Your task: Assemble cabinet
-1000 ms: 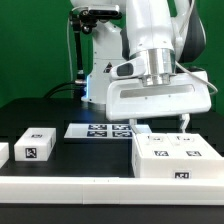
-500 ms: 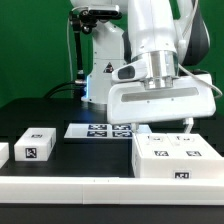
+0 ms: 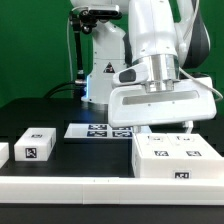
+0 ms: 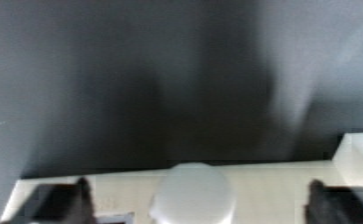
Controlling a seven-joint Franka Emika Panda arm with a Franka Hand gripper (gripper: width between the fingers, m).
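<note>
Nearest us, a long white ledge (image 3: 80, 186) runs across the front of the black table (image 3: 90, 152). Just behind it, on the exterior view's right, the cabinet (image 3: 175, 158) lies flat with tags on its top and front faces. On the exterior view's left, a small white tagged block (image 3: 35, 146) stands well apart from the cabinet, and a second block (image 3: 3, 152) is cut off by the edge. Further back, the marker board (image 3: 100, 130) lies flat between them. The gripper (image 3: 167, 124) reaches down behind the cabinet, its fingers (image 4: 53, 200) spread wide and holding nothing. In the blurred wrist view, a pale thing between them is probably a handle on the cabinet's rear face. Behind stands the arm's base (image 3: 100, 60).
</note>
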